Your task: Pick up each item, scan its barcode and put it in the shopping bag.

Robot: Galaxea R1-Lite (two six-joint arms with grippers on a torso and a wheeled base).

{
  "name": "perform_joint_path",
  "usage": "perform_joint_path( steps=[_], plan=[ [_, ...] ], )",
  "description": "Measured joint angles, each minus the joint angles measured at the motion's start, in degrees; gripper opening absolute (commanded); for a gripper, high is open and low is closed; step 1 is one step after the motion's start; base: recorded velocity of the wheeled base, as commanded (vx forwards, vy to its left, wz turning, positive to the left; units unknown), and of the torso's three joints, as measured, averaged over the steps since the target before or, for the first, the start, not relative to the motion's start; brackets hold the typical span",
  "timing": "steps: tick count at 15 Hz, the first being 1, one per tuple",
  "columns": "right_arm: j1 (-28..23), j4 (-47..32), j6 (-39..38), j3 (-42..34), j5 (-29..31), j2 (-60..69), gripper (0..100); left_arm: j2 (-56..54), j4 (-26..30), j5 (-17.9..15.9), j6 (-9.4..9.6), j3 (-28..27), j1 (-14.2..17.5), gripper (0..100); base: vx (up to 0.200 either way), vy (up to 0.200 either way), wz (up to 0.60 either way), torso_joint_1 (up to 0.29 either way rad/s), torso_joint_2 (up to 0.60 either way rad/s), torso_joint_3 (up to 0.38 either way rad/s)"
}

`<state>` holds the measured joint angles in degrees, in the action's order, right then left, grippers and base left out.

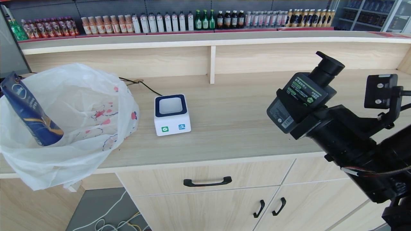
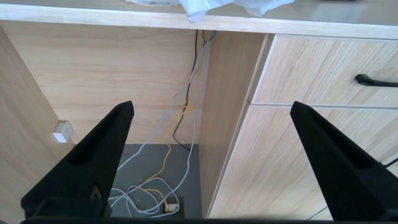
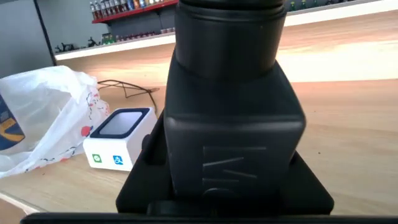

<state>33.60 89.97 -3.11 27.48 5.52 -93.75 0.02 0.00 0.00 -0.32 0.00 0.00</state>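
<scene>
My right gripper (image 1: 297,123) is shut on a black pump bottle (image 1: 303,98) with a green label and a barcode, held tilted above the right part of the counter. The bottle (image 3: 233,112) stands close before the right wrist camera. A white scanner (image 1: 171,114) with a dark blue frame sits mid-counter, to the left of the bottle. The white plastic shopping bag (image 1: 83,106) stands open at the counter's left end, with a blue pouch (image 1: 30,110) leaning inside it. My left gripper (image 2: 208,162) hangs open level with the counter edge, in front of the cabinet.
A wooden counter (image 1: 240,128) with a raised back shelf (image 1: 212,43) carries the scanner's black cable (image 1: 141,82). Drawers and doors with black handles (image 1: 207,183) lie below. Loose cables (image 2: 155,186) lie on the floor under the bag. Bottles line the far shelves.
</scene>
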Motion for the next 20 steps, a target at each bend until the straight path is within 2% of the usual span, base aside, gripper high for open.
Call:
perform_joint_path(
  steps=[3, 5, 10, 20],
  plan=[
    [-0.77, -0.02, 2.33, -0.13, 1.78, 1.0, 0, 0.0, 0.0, 0.0, 0.05, 0.0, 0.0, 100, 0.0, 0.0, 0.0, 0.0, 0.0, 0.0],
    [-2.26, -0.02, 4.22, 0.05, 5.53, 1.99, 0, 0.0, 0.0, 0.0, 0.11, 0.0, -0.05, 100, 0.0, 0.0, 0.0, 0.0, 0.0, 0.0],
    [-4.88, 0.22, 6.8, -0.88, 6.33, 4.22, 0, 0.0, -0.02, -0.02, 0.11, 0.0, 0.0, 100, 0.0, 0.2, 0.0, -0.004, 0.0, -0.001],
    [-3.23, -0.05, 6.88, -1.07, 6.16, 5.11, 0, 0.0, 0.1, 0.0, -0.11, 0.0, 0.0, 100, 0.0, 0.2, 0.0, 0.004, 0.0, 0.003]
  ],
)
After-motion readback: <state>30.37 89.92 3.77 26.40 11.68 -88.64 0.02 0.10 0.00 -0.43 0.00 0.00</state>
